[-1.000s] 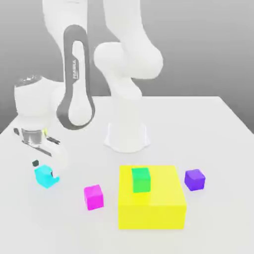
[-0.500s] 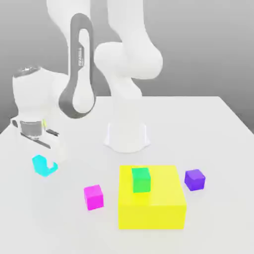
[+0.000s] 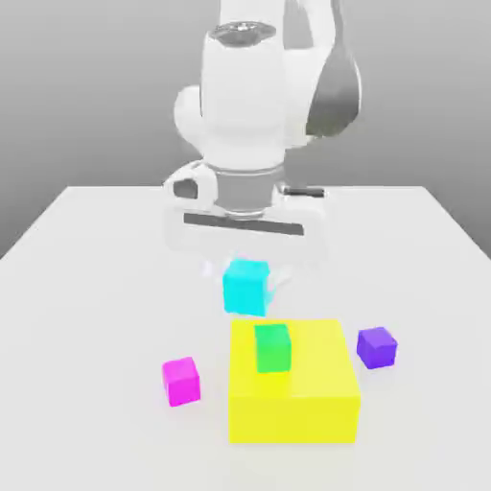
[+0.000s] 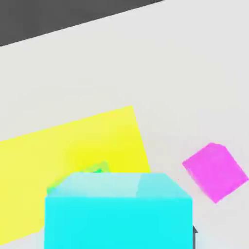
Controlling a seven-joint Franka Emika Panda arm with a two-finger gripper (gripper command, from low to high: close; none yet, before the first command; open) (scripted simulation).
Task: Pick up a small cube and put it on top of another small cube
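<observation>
The small cyan cube [image 3: 246,287] hangs in the air above the table, just behind the big yellow block [image 3: 292,398]. My gripper [image 3: 246,276] is shut on it, with the white hand directly above. In the hand view the cyan cube [image 4: 118,211] sits close to the camera. A small green cube [image 3: 271,347] rests on top of the yellow block, slightly to the exterior view's right of the held cube and lower. In the hand view a corner of the green cube [image 4: 98,169] peeks out past the cyan cube, on the yellow block [image 4: 73,146].
A magenta cube [image 3: 180,381] lies on the white table [image 3: 86,316], on the exterior view's left of the yellow block, and shows in the hand view too [image 4: 215,171]. A purple cube [image 3: 377,347] lies on the block's right. The arm's white base stands behind the held cube.
The gripper closed on the cyan cube at the exterior view's left, lifted it off the table and swung it across to the middle, behind the yellow block.
</observation>
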